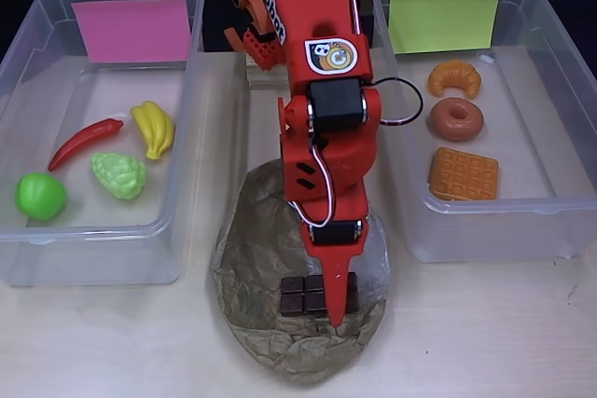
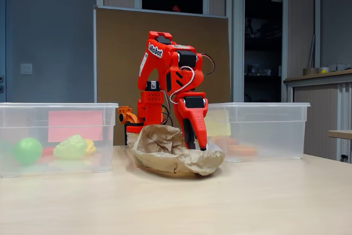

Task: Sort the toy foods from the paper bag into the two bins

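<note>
The crumpled brown paper bag [image 1: 256, 249] sits open like a bowl between the two bins, and a dark chocolate bar [image 1: 300, 295] rests on it. My red gripper [image 1: 336, 309] points down onto the bar, its finger crossing the bar's right part. In the fixed view the gripper [image 2: 195, 144] dips into the paper bag [image 2: 165, 149], which hides the tips. The left bin [image 1: 187, 137], with a pink sheet, holds a banana [image 1: 154, 128], chili [image 1: 84, 142], grapes [image 1: 118, 174] and apple [image 1: 40, 196]. The right bin [image 1: 401, 212], with a yellow-green sheet, holds a croissant [image 1: 454, 78], donut [image 1: 455, 118] and waffle [image 1: 464, 173].
The arm's base [image 1: 266, 34] stands at the table's back edge between the bins. Bare tabletop [image 1: 485, 342] runs along the front. The bin walls stand close on both sides of the bag.
</note>
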You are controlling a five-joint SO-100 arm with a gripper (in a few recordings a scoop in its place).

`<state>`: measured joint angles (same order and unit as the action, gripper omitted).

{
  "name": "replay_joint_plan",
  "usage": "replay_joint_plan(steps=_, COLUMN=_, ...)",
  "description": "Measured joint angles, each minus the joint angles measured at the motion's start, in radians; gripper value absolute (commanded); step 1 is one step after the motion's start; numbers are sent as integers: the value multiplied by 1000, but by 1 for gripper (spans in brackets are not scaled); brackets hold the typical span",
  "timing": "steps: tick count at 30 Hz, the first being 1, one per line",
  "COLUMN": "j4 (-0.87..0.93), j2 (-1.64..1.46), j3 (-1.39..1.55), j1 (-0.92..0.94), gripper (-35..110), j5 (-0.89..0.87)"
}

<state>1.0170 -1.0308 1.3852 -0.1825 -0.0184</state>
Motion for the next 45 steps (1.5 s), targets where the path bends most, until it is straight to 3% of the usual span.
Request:
replay_joint_plan(steps=13, j4=-38, j2=74, j3=28, j1=3, gripper=37, j5=12)
replay_joint_plan(steps=24, j4=-17, j2=109, j3=-35, j1=12, gripper=16, j5=40)
replay_joint_plan(steps=32, j4=179, j2=91, j3=-218, j1=12, gripper=15, j5=61)
replay_joint_plan(steps=38, j4=425, j2=-32, j3=-327, j1=-20, gripper=16, j5=38)
replay_joint_plan(steps=45, j4=635, j2=-408, j3=-98, j1=-75, gripper=17, j5=-202)
